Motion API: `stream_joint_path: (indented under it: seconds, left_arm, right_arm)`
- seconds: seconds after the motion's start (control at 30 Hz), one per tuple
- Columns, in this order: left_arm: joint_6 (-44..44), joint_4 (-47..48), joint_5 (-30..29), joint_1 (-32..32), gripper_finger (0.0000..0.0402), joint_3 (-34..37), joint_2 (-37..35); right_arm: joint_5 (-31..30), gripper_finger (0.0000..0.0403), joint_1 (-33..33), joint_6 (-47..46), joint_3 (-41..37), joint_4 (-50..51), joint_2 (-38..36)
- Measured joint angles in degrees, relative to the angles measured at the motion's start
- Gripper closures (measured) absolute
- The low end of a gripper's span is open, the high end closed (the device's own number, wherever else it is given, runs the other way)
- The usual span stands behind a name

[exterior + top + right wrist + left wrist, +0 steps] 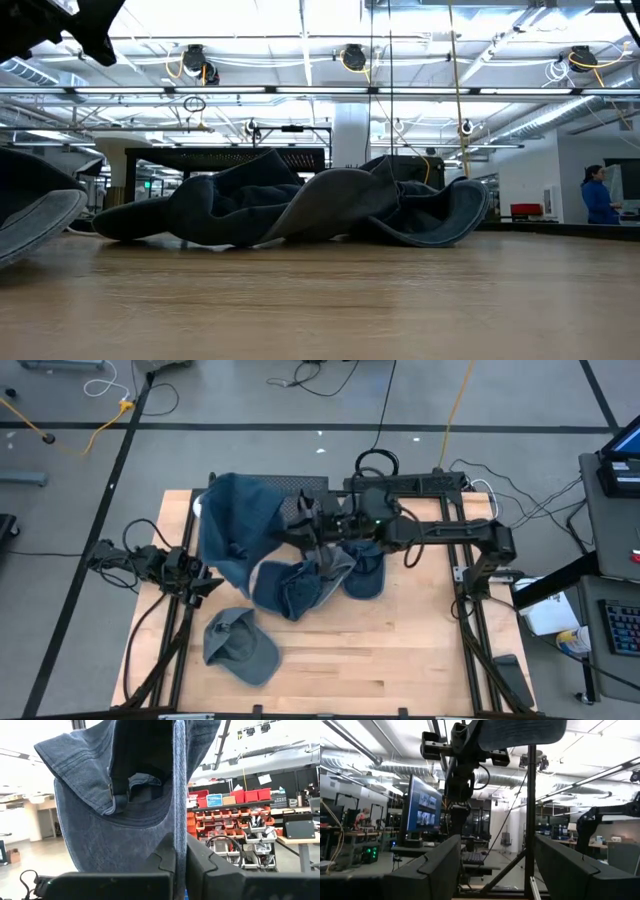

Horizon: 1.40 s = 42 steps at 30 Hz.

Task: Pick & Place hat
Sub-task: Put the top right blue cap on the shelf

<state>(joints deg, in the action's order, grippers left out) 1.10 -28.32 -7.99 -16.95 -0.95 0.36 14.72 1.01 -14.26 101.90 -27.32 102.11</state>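
A blue denim hat (pixel 238 520) hangs high over the table's far left part, with my right gripper (pixel 303 522) shut on it. The right wrist view shows the hat's inside (pixel 125 825) and its back strap with a buckle (pixel 112 790), above my right gripper (pixel 181 854). Below it, a pile of blue hats (pixel 300 588) lies on the wood at mid table. One more hat (pixel 240 648) lies alone at the near left. My left gripper (pixel 495 870) stands open at the table's left edge (pixel 205 585), with nothing between its fingers. My right gripper pinches a strip of the hat's cloth (pixel 179 820) between its two fingers; the strip shows edge-on, so brim or crown I cannot tell. The fingers come from the table's right side, slanting up. The hat is lifted clear of the table and the pile.
Black frame posts (pixel 470 630) run along the table's left and right sides. Cables (pixel 375 460) and a dark box (pixel 430 482) sit at the far edge. Bare wood (pixel 400 660) lies at the near right. A person (pixel 597 195) stands far off in the room.
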Motion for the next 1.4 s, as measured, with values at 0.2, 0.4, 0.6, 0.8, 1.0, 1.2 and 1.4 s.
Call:
stream_joint_path:
  seconds: [0.2, 0.4, 0.6, 0.8, 1.0, 1.2, 1.4]
  left_arm:
    - [-0.1, -1.7, 0.0, 0.0, 0.0151, 0.0, 0.0]
    - [-0.3, -2.4, 0.0, 0.0, 0.0151, 0.0, 0.0]
    - [-12.4, -9.2, -1.2, 0.0, 0.0151, 0.0, 0.0]
    - [-36.9, -11.7, -2.2, 0.0, 0.0151, 0.0, 0.0]
    - [-54.1, -13.9, -1.5, 0.0, 0.0151, -0.7, 0.0]
    - [-66.5, -13.8, -2.2, 0.0, 0.0151, -4.3, 0.7]
    - [-74.0, -13.8, -2.2, 0.0, 0.0151, -8.5, 6.7]
  right_arm:
    - [0.1, 0.0400, -0.4, -1.4, 0.0, -1.7, 1.3]
    - [0.1, 0.0400, -0.4, -1.2, 0.0, -1.6, 1.2]
    - [2.2, 0.0400, -0.4, -1.2, 0.0, -5.1, 1.2]
    - [2.1, 0.0400, -0.4, 0.5, 0.0, -7.5, 1.2]
    - [2.0, 0.0400, -0.4, 4.7, 0.0, -12.6, 1.2]
    - [2.1, 0.0400, -0.4, 10.2, 0.0, -14.8, 0.5]
    - [1.9, 0.0400, -0.4, 14.4, 2.2, -16.0, 0.4]
